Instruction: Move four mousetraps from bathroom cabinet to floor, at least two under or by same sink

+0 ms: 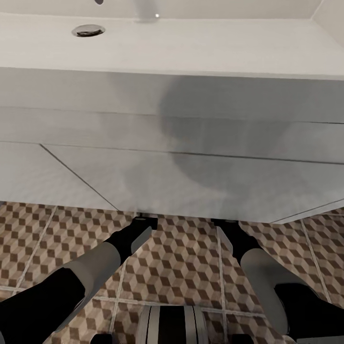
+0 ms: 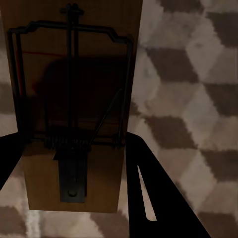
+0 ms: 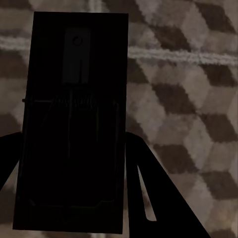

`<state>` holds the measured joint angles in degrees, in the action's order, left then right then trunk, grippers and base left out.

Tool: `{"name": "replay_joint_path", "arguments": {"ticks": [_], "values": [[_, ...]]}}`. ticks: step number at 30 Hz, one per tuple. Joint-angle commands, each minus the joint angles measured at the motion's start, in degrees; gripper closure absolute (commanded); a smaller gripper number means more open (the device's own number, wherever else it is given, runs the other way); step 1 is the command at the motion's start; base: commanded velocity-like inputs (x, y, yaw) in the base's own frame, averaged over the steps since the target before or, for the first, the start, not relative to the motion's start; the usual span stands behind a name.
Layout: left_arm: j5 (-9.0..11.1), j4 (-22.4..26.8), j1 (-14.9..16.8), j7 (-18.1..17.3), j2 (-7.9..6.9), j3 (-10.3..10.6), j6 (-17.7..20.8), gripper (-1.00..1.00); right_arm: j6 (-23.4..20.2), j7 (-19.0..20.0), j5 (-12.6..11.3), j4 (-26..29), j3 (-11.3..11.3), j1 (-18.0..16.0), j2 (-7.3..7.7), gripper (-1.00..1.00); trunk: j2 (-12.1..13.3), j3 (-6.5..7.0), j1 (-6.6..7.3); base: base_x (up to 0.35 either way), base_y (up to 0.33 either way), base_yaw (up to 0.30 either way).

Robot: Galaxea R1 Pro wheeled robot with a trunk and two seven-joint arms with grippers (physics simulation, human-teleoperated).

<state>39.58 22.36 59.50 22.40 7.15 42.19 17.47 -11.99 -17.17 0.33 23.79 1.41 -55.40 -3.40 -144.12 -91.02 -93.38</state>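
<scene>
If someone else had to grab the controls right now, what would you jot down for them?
Left gripper: shut on a mousetrap, held above the patterned floor tiles.
Right gripper: shut on a second mousetrap, also over the tiles.
Both arms reach under the front edge of the white sink vanity; the basin drain shows above.
Done: two traps fetched and brought to the sink.
Left: set both down by the vanity. The other two traps: whereabouts unknown.

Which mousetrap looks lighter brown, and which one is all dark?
The mousetrap between the left gripper's fingers looks lighter: its orange-brown wood and wire bar show clearly. The mousetrap between the right gripper's fingers is in shadow, nearly black, with only its pale metal plate showing.
</scene>
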Motion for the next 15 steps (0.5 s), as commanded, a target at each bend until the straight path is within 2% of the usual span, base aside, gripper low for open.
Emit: {"name": "replay_joint_path", "arguments": {"ticks": [1, 15], "values": [[-0.2, 0.0, 0.0, 0.0, -0.01, 0.0, 0.1, 1.00, -0.2, 0.1, -0.1, 0.0, 0.0, -0.4, 0.02, 1.00, 0.0, -0.08, 0.01, 0.000, 0.000, 0.000], [-0.2, 0.2, 0.0, -0.1, 0.06, 0.0, 0.1, 1.00, -0.1, 0.1, -0.1, 0.1, 0.0, -0.4, 0.13, 1.00, 0.0, -1.36, 0.01, 0.000, 0.000, 0.000]]}}
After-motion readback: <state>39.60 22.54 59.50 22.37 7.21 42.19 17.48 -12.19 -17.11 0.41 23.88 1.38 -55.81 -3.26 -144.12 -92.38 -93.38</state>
